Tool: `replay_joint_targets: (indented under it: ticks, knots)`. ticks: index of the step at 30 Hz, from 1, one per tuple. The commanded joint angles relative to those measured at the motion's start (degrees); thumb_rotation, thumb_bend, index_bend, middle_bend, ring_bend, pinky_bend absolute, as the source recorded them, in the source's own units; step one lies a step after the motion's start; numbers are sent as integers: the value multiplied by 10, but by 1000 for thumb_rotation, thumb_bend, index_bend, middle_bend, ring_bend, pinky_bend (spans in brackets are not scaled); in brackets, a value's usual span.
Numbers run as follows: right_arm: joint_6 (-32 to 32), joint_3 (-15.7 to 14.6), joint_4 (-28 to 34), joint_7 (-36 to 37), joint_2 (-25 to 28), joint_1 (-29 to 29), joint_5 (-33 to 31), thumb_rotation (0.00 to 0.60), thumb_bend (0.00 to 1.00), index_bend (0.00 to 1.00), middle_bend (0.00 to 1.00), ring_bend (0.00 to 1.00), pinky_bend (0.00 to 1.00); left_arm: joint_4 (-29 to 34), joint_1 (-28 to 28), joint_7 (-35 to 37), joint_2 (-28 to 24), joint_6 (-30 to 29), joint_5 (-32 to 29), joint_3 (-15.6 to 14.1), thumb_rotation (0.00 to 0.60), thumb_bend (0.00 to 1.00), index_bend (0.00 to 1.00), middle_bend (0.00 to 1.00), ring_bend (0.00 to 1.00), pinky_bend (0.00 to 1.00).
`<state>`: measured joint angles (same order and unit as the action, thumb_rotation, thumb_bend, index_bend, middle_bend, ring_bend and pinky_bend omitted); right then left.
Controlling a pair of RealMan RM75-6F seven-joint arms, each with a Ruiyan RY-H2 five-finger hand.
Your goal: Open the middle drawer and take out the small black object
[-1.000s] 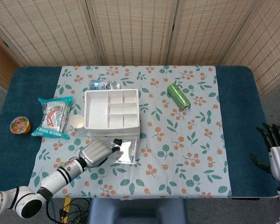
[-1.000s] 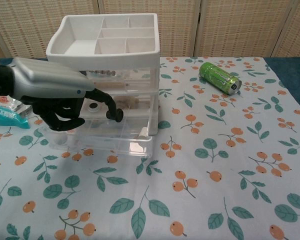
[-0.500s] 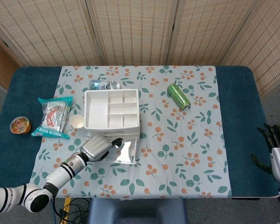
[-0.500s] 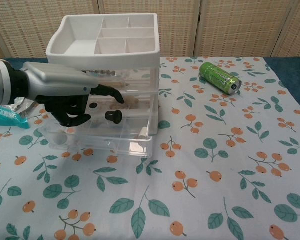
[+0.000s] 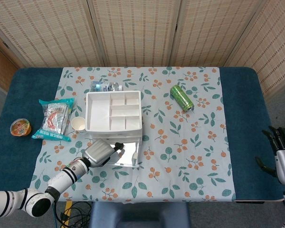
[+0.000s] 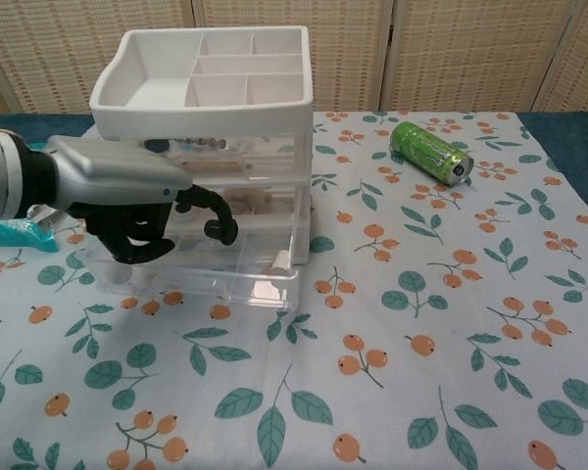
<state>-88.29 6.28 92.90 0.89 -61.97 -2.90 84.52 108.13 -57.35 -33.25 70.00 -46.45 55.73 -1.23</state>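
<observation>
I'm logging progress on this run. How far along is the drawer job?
Done: a clear drawer of the white-topped organizer sticks out toward the camera. In hand: the left hand reaches over that drawer, fingers curled; whether it holds the small black object cannot be told. Left: lifting the object clear. The right hand waits at the table's edge.

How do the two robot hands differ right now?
The left robot hand reaches over the pulled-out clear drawer of the organizer, fingers curled; the right robot hand hangs at the table's far right edge, touching nothing, fingers apart. The left one shows in both views, the right only in the head view. Both have dark fingers.
</observation>
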Motion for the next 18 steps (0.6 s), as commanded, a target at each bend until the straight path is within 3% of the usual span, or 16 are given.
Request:
replay_joint_targets:
  ticks: [1,11,18]
  knots:
    - [1,1,0,0,0,0,-1,600,289,119,79,42,71,10,4,0,-5,-6,9,-4,600,588,186,991,1000,1000]
    - [2,1,-2,1,-1,-1,-2,600,290,119,79,42,71,41,12,0,-25,-17,31,-11,600,588,195,990,1000,1000]
    - [1,1,-3,3,-1,0,-1,600,290,118,78,42,71,14,22,20,-8,-28,49,0,600,587,156,990,1000,1000]
